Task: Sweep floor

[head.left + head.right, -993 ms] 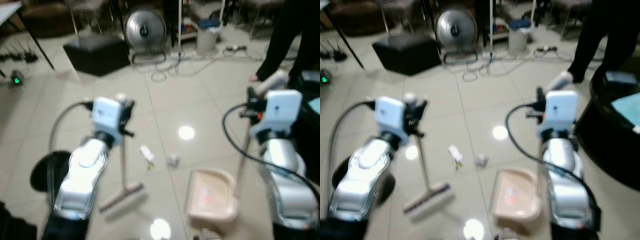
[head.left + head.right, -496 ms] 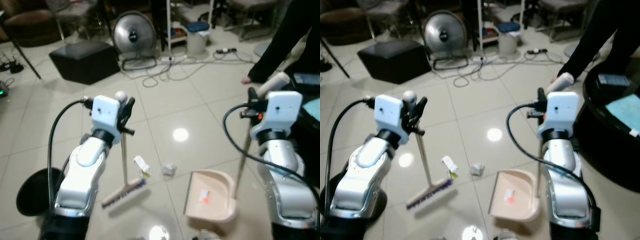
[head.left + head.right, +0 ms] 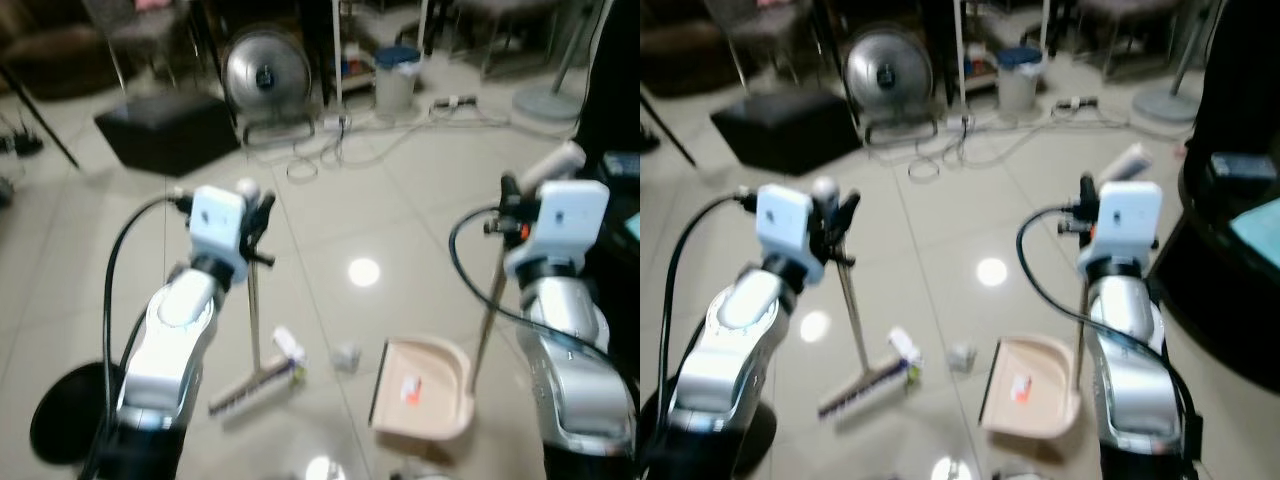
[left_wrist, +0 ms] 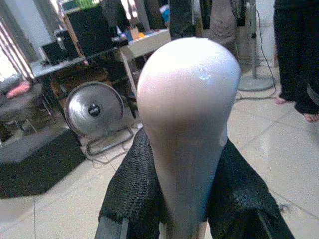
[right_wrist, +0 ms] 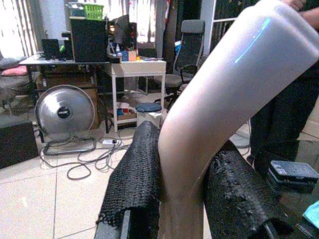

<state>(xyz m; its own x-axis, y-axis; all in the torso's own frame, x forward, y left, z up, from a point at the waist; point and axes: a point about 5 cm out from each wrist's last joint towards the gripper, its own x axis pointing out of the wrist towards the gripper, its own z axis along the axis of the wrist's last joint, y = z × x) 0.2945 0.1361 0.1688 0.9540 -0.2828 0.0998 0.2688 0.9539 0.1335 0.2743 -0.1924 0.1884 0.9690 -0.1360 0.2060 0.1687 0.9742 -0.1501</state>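
Note:
My left gripper (image 3: 252, 212) is shut on the top of the broom handle (image 4: 187, 129). The broom's brush head (image 3: 256, 384) rests on the tiled floor in front of me. A white wrapper (image 3: 290, 345) lies against the brush, and a small crumpled scrap (image 3: 346, 355) lies between brush and dustpan. My right gripper (image 3: 508, 200) is shut on the pale dustpan handle (image 5: 224, 109). The beige dustpan (image 3: 422, 385) sits flat on the floor at lower right with a small red-and-white piece (image 3: 410, 390) inside it.
A metal fan (image 3: 263, 72), a black box (image 3: 168, 128), a white bin (image 3: 396, 76) and loose cables (image 3: 320, 150) are at the back. A round black base (image 3: 65, 425) lies at lower left. A dark round table (image 3: 1240, 260) stands to the right. A person in black (image 4: 294, 55) stands nearby.
The camera has shifted. The brush head is about where it was, and the white wrapper is no closer to the scrap. Both grippers keep their holds.

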